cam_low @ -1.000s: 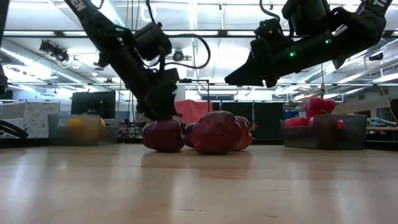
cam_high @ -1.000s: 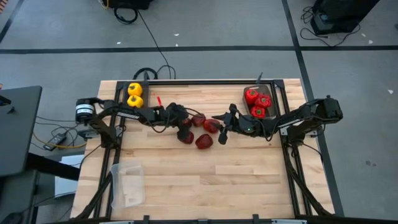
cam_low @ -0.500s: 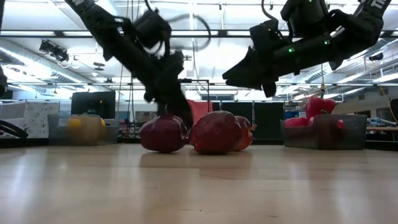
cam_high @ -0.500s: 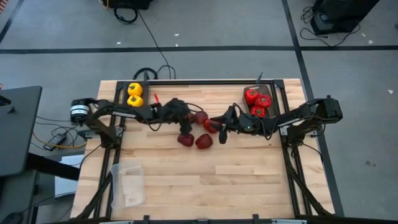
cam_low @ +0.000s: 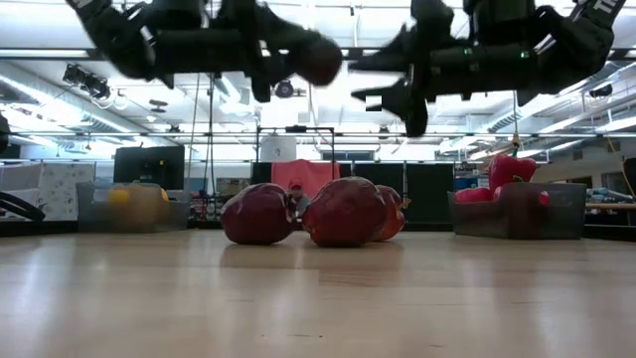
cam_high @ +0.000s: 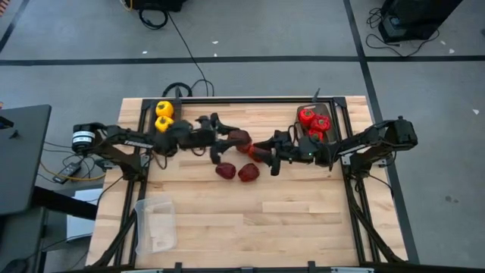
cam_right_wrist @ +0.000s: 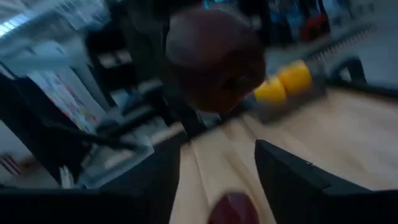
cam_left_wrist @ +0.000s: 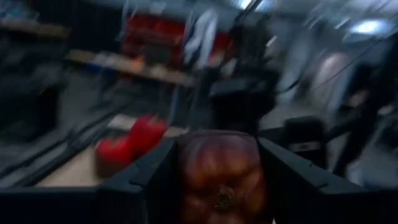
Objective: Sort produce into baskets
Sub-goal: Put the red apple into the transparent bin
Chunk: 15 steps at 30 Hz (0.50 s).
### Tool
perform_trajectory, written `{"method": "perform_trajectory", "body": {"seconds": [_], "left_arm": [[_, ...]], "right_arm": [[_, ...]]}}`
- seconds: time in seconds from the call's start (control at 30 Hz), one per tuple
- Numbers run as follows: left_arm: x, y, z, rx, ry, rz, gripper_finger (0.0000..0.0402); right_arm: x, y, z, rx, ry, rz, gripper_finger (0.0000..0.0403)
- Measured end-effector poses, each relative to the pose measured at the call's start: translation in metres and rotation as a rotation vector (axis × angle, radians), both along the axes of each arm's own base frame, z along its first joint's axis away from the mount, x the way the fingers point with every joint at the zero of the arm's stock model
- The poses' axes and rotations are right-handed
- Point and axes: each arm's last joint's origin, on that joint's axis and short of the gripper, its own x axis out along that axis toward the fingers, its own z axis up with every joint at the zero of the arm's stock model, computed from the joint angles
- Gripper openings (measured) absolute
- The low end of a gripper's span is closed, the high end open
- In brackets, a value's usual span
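My left gripper [cam_high: 232,139] is shut on a dark maroon fruit [cam_high: 240,137], held high above the table in the low view [cam_low: 320,60]. My right gripper [cam_high: 267,152] is open and empty, raised in the air [cam_low: 395,85] beside another maroon fruit [cam_high: 256,155]. Four maroon fruits [cam_high: 226,171] [cam_high: 248,173] rest on the wood table. Two yellow peppers [cam_high: 163,115] sit in a dark basket at the far left. Red peppers [cam_high: 314,123] sit in a dark basket at the far right. The clear tray [cam_high: 155,224] stands near the left front. My left gripper pinches the maroon fruit by its two opposite sides [cam_left_wrist: 186,168] between its two fingers. The fingers lie about level and point toward the table's right. The fruit is lifted clear of the table, with one end facing the wrist camera.
The two arms' grippers face each other closely over the table's middle. The four fruits on the table lie close together below them [cam_low: 343,211]. Bare wood [cam_high: 303,220] spreads over the near half of the table.
My left gripper has risen from the cluster of fruits with one maroon fruit and has tipped from pointing down to about level; the fruit is now lifted clear, high above the table. The other fruits have stayed where they were. My right gripper has stayed raised and has opened wider.
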Motion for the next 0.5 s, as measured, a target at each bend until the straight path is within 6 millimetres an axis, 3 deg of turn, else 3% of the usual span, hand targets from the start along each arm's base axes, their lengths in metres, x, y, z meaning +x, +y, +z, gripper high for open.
{"method": "perform_trajectory", "body": {"seconds": [0.23, 0.5], "left_arm": [[-0.030, -0.007, -0.008, -0.013, -0.270, -0.050, 0.0210], [-0.034, -0.018, -0.010, 0.000, -0.307, -0.092, 0.0210]], "right_arm": [[-0.001, 0.007, 0.019, -0.131, -0.177, 0.033, 0.0284], [0.015, 0.007, 0.028, -0.275, -0.188, 0.004, 0.0384]]}}
